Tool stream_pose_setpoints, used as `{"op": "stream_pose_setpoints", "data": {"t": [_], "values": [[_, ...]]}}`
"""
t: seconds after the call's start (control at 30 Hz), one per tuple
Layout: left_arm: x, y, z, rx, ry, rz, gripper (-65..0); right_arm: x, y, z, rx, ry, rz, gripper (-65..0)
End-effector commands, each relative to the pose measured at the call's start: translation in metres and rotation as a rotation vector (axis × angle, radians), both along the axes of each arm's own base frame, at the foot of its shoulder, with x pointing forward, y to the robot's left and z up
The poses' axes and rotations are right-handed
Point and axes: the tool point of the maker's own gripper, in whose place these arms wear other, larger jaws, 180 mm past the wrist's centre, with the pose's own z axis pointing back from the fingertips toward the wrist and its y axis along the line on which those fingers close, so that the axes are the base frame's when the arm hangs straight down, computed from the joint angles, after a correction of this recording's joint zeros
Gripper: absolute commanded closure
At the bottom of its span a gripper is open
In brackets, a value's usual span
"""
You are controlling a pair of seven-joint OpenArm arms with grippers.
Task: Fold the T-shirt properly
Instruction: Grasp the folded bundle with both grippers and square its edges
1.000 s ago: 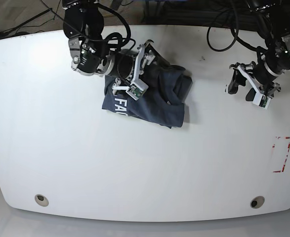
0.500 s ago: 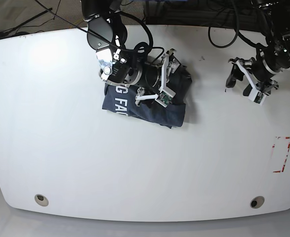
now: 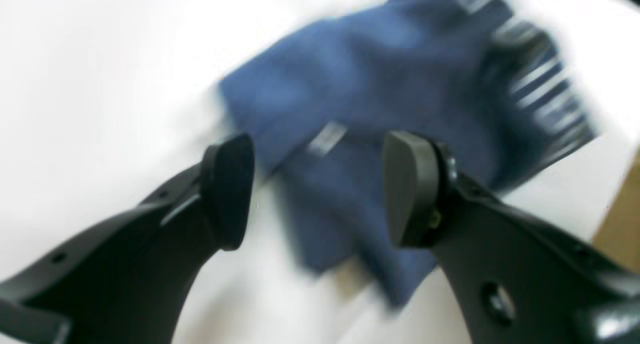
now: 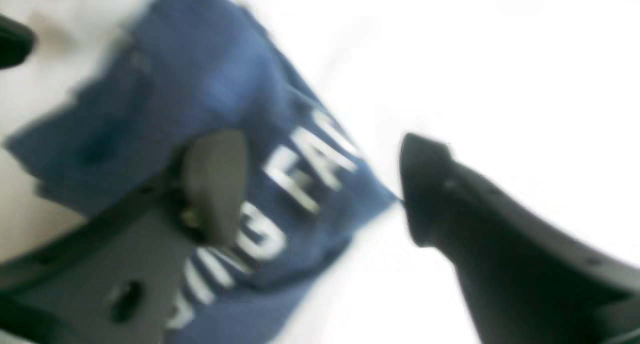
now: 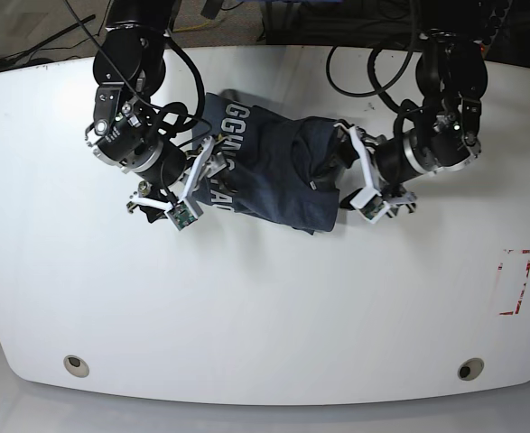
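White table (image 5: 265, 307) carried the bunched T-shirt (image 5: 265, 167) toward twelve o'clock. Right gripper (image 5: 181, 185) at nine and left gripper (image 5: 362, 180) at three gaped empty; pinching opposite edges evenly seemed wisest.

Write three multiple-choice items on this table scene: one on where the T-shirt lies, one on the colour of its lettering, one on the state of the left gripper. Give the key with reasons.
1. Where does the T-shirt lie?
A. at the far middle of the table, between the two grippers
B. at the near edge, by the round holes
C. on the red-outlined mark

2. What colour is the lettering on the shirt?
A. yellow
B. white
C. red

3. How does the left gripper stand?
A. shut on a sleeve
B. out of view
C. open, nothing between its pads

Key:
1 A: the base view shows the bundle between the right gripper and the left one.
2 B: the right wrist view shows white letters on blue cloth.
3 C: the left wrist view shows a clear gap between the pads.
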Motion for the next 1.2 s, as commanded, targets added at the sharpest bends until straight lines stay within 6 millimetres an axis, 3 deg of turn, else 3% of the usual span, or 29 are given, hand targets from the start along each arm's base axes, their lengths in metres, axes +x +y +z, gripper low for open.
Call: {"op": "stream_pose_setpoints", "data": {"t": [0.0,0.13,0.2,0.37,0.53,0.73,0.83,0.93,1.1,1.17], "values": [[0.003,-0.024,0.004,-0.035,-0.013,-0.036,-37.6,0.005,-0.005,0.007,0.009,-0.029,0.001,-26.3],[0.002,-0.053,-0.02,0.015,0.041,-0.061,-37.6,0.003,-0.014,-0.022,0.015,0.055,-0.018,-6.2],[0.002,-0.062,-0.036,0.042,0.08,-0.066,-37.6,0.004,-0.016,-0.036,0.032,0.083,-0.018,-5.1],[0.005,-0.059,-0.065,0.111,0.144,-0.057,-37.6,0.012,-0.014,-0.065,0.119,0.123,-0.042,-10.5],[0.016,-0.029,-0.076,0.162,0.128,-0.037,-37.6,0.016,-0.039,-0.091,0.133,0.161,-0.077,-10.3],[0.034,0.022,-0.086,0.249,0.12,-0.009,-37.6,0.023,-0.061,-0.085,0.092,0.132,-0.085,-10.3],[0.04,0.031,-0.069,0.272,0.06,-0.024,-37.6,0.026,-0.064,-0.074,0.071,0.101,-0.075,-10.3],[0.051,0.041,-0.034,0.274,-0.048,0.008,-37.6,0.028,-0.063,-0.058,0.027,0.076,-0.057,-10.3],[0.049,0.063,0.008,0.334,-0.138,0.086,-37.6,0.029,-0.058,-0.027,-0.049,0.025,-0.027,-10.1],[0.044,0.06,0.018,0.344,-0.159,0.095,-37.6,0.03,-0.049,-0.018,-0.046,0.006,-0.021,-10.1]]}}
